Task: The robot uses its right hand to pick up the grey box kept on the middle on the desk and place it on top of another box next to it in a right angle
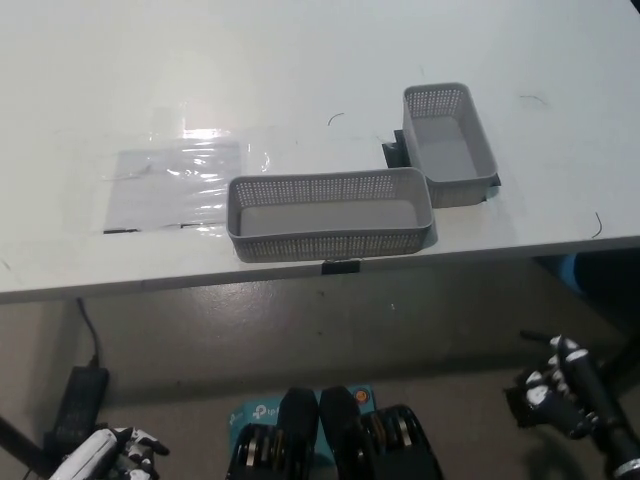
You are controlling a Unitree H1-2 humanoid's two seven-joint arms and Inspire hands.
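Observation:
Two grey perforated boxes sit on the white desk (pixel 300 60). The longer grey box (pixel 330 214) lies crosswise near the desk's front edge, around the middle. The second grey box (pixel 448 142) lies lengthwise just to its right and further back, its near end close to the long box's right end, so the two form an L. Both are empty. My black right hand (pixel 556 388) hangs below the desk edge at the lower right, far from the boxes, fingers curled on nothing. My white left hand (pixel 120 450) rests at the bottom left, only partly in view.
A clear plastic sheet (pixel 180 182) lies flat on the desk left of the long box. Black markers (pixel 340 267) show at the desk edge and under the second box. On the floor lie a black power adapter (pixel 76 402) and a teal carton (pixel 262 412).

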